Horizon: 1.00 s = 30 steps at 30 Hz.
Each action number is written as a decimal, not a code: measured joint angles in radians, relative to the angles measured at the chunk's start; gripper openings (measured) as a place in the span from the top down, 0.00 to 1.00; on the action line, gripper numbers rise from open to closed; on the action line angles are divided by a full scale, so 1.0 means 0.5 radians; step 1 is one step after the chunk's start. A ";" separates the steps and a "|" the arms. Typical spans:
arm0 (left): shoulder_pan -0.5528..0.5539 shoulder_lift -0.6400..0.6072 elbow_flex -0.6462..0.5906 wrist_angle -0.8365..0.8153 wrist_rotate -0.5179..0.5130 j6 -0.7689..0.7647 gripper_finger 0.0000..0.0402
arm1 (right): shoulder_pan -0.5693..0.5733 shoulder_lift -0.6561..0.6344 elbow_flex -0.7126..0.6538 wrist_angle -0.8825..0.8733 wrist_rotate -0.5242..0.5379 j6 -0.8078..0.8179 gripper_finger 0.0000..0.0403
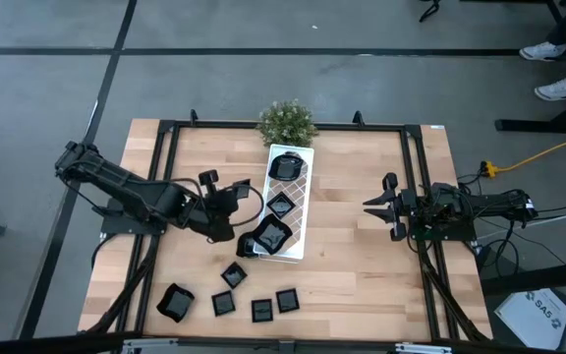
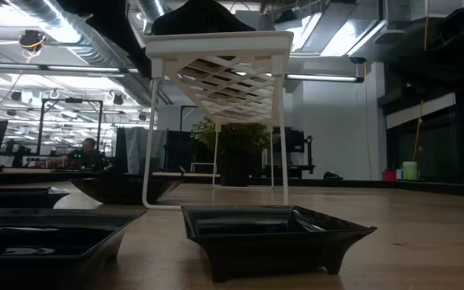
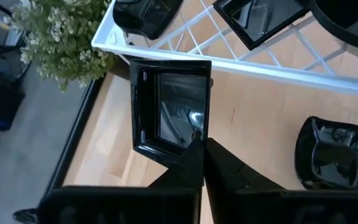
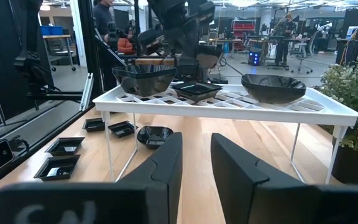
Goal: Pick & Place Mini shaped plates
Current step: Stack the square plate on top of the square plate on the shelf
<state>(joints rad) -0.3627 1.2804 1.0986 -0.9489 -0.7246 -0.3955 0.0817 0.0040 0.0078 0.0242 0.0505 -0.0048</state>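
My left gripper [image 3: 199, 152] is shut on a small glossy black square plate [image 3: 169, 106] [image 1: 241, 188], held over the table just left of the long white lattice tray [image 1: 308, 192]. The tray stands on thin legs and carries three black plates [image 1: 285, 165] [image 1: 281, 205] [image 1: 271, 236]. Several more black plates rest flat on the wood near the front edge [image 1: 234, 273] [image 1: 175, 301] [image 1: 261, 310], and another [image 3: 331, 158] sits beside the tray. My right gripper [image 1: 376, 206] [image 4: 194, 168] waits at the table's right, open, with nothing between its fingers. My left gripper pinches the square plate's rim [image 3: 185, 142] between its two fingertips, at the plate's near side, close to a corner. The fingers slant down toward the table's middle. The plate is lifted clear of the wood, its hollow side facing the wrist camera.
A small green potted plant [image 1: 286, 122] stands at the tray's far end. A black metal frame [image 1: 165, 138] runs around the tabletop. Bare wood [image 1: 347, 236] lies between the tray and my right gripper. In the low view two plates [image 2: 272, 234] [image 2: 47, 234] fill the foreground.
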 joint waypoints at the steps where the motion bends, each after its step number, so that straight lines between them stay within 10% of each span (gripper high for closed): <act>1: 0.006 0.000 0.002 0.000 0.000 0.024 0.99 | 0.000 0.001 0.000 0.000 0.000 0.000 0.79; 30: 0.051 0.000 0.004 0.134 0.000 0.532 0.99 | -0.001 0.001 0.000 0.001 0.000 0.000 0.79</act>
<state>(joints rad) -0.3374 1.2804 1.1007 -0.8818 -0.7246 -0.1294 0.0814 0.0043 0.0078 0.0245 0.0505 -0.0048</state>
